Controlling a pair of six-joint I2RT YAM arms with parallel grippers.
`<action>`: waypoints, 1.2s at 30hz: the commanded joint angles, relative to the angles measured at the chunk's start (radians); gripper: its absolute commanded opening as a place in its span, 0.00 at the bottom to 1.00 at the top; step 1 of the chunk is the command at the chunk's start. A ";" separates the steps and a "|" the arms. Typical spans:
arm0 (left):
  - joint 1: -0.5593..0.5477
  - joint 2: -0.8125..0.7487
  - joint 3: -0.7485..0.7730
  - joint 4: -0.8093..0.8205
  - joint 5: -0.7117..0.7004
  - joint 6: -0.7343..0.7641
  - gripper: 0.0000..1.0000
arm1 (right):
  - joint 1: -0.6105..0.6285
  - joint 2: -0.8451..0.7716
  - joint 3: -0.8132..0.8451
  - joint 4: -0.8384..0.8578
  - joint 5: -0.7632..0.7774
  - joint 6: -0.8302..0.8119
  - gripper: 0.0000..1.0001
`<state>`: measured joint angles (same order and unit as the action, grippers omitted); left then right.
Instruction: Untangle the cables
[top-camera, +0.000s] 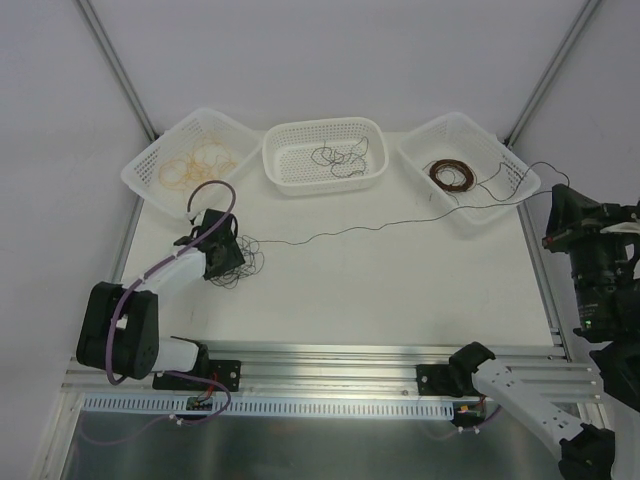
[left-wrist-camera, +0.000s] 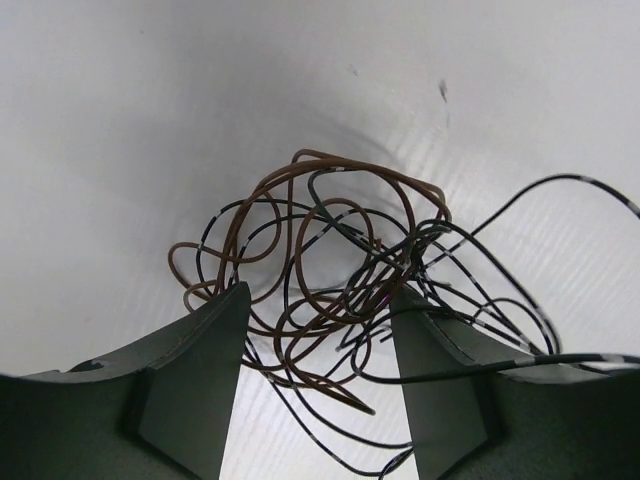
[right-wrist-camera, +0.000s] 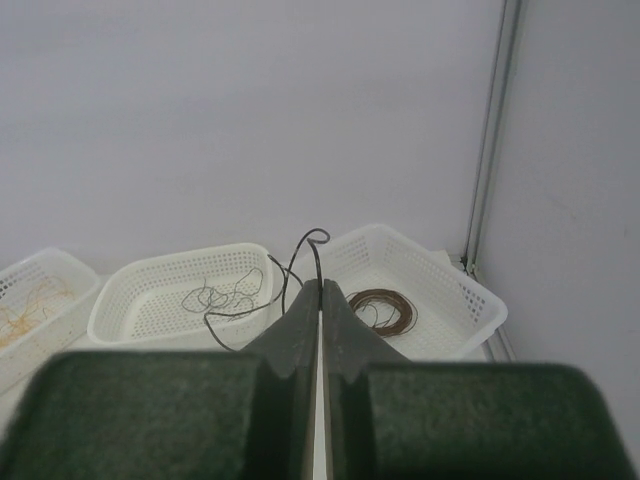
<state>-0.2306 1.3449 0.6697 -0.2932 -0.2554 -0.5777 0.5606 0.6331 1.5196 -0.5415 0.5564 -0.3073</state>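
While my left end effector (left-wrist-camera: 320, 295) hangs partly open astride the knot of brown and black cables (left-wrist-camera: 340, 260) on the worktop (top-camera: 380, 290), gripping none of them, my right end effector (right-wrist-camera: 321, 283) is pinched shut on one black strand (right-wrist-camera: 317, 258) running from that knot over the right-hand basket (top-camera: 500, 148).

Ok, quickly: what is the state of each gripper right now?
Left gripper: open, jaws on either side of the tangle of wires, not gripping.
Right gripper: closed, pinching a black wire.
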 joint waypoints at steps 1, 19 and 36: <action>0.039 -0.017 0.034 -0.021 -0.050 -0.024 0.59 | -0.004 -0.013 0.031 0.052 0.051 -0.039 0.01; 0.149 0.034 0.094 -0.024 -0.039 -0.008 0.74 | 0.080 -0.095 0.068 0.046 0.065 -0.090 0.01; -0.039 -0.154 -0.002 -0.006 0.182 0.018 0.72 | 0.102 0.302 -0.565 0.063 -0.440 0.292 0.08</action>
<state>-0.2287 1.2301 0.6918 -0.3004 -0.1196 -0.5785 0.6598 0.8806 1.0260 -0.5209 0.2417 -0.0967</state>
